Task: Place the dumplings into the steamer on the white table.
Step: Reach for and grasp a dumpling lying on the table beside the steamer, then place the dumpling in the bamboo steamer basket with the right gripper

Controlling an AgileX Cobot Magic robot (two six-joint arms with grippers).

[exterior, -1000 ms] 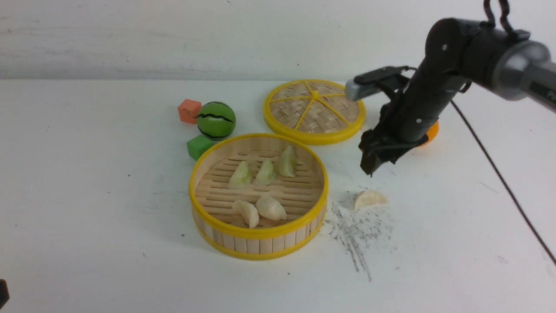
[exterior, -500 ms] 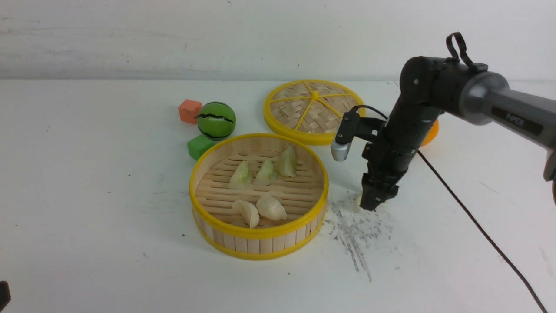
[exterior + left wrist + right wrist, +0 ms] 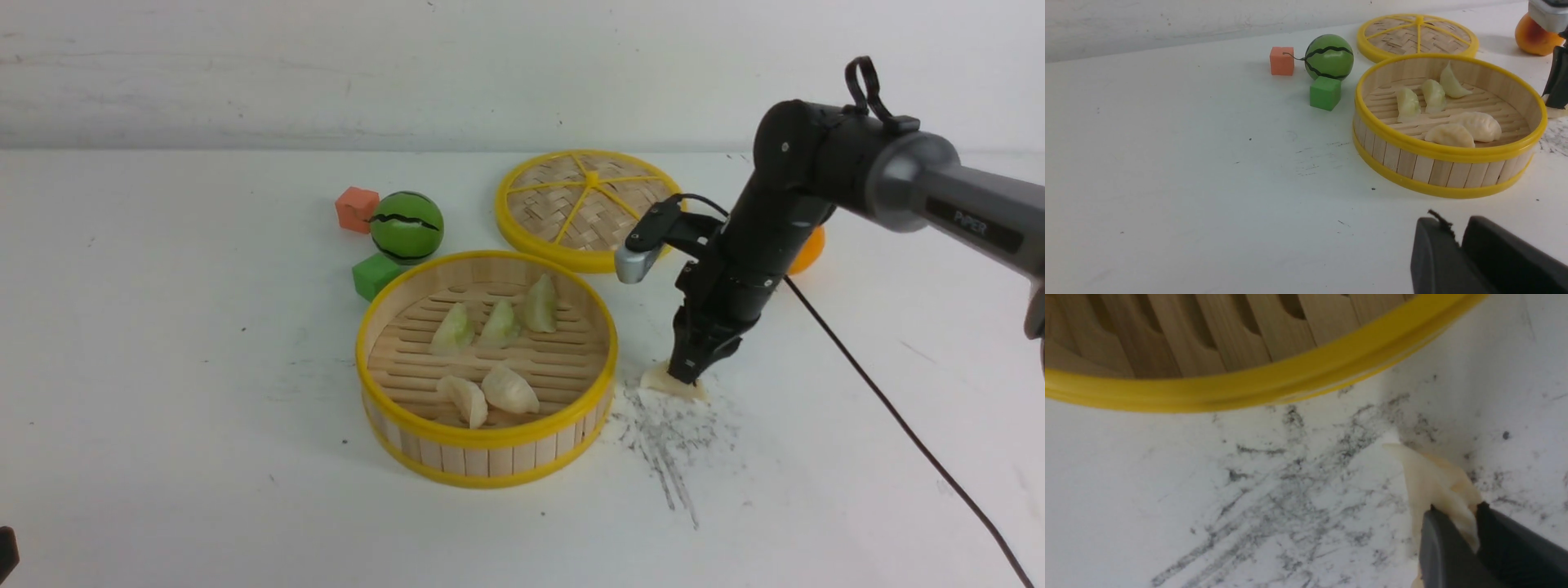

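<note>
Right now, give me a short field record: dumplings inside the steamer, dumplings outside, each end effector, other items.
in steamer: round bamboo steamer with yellow rims holds three pale green dumplings and two cream-white dumplings
outside: one cream-white pleated toy dumpling on the grey scratch patch
right end effector: shut on that dumpling
left end effector: shut, empty
other items: flat woven lid, toy watermelon, orange cube, green cube

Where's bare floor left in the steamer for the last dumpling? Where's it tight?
Bare slats along the right wall of the steamer, beside the cream dumplings and nearer than the green dumplings; another patch at its left wall. Tight in the middle, between the green and cream ones.
</note>
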